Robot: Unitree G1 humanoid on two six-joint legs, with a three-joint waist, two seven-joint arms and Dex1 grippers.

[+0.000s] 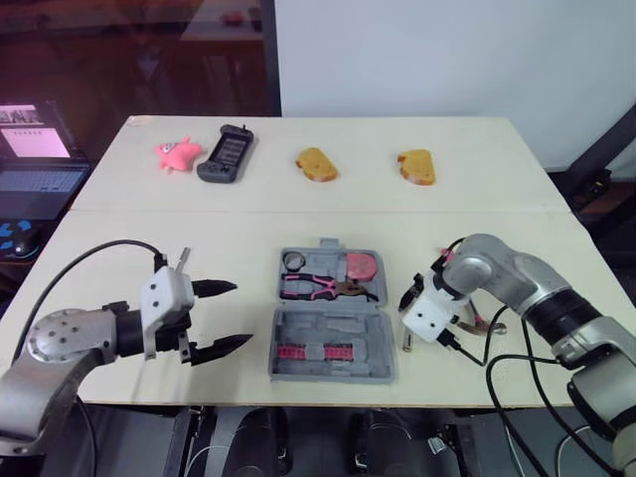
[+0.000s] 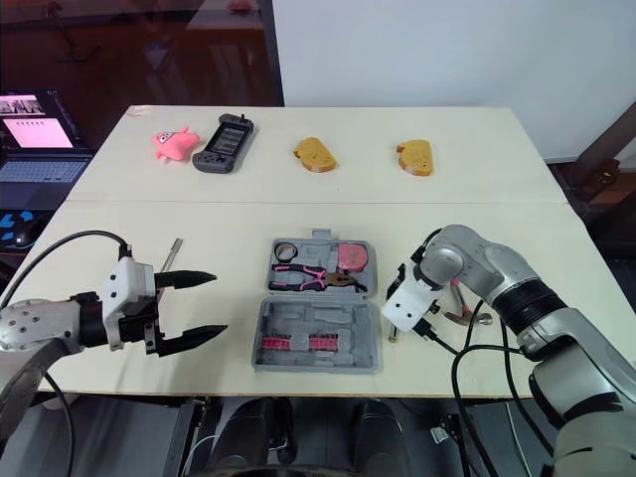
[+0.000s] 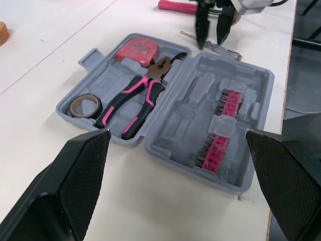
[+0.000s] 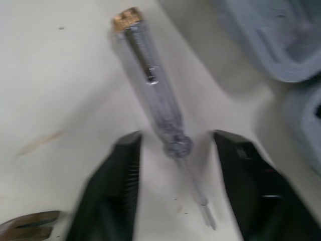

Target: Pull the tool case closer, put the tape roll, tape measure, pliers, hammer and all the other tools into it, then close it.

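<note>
The grey tool case (image 1: 383, 338) lies open at the table's front centre. Its far half holds the tape roll (image 1: 295, 260), the pink-handled pliers (image 1: 311, 286) and the red tape measure (image 1: 363, 265); pink bit strips (image 1: 316, 351) sit in the near half. Just right of the case, my right gripper (image 4: 176, 136) points down, open, with its fingers on either side of a clear-handled screwdriver (image 4: 150, 75) lying on the table. The hammer (image 2: 463, 314) lies behind that wrist, partly hidden. My left gripper (image 1: 243, 313) hovers open and empty, left of the case. A small screwdriver (image 2: 171, 254) lies beside it.
Along the far half of the table are a pink toy (image 1: 177, 154), a dark handheld game console (image 1: 227, 154) and two bread-like pieces (image 1: 316, 164) (image 1: 416, 166). A laptop (image 1: 40, 169) sits off the table to the left. The case is close to the table's front edge.
</note>
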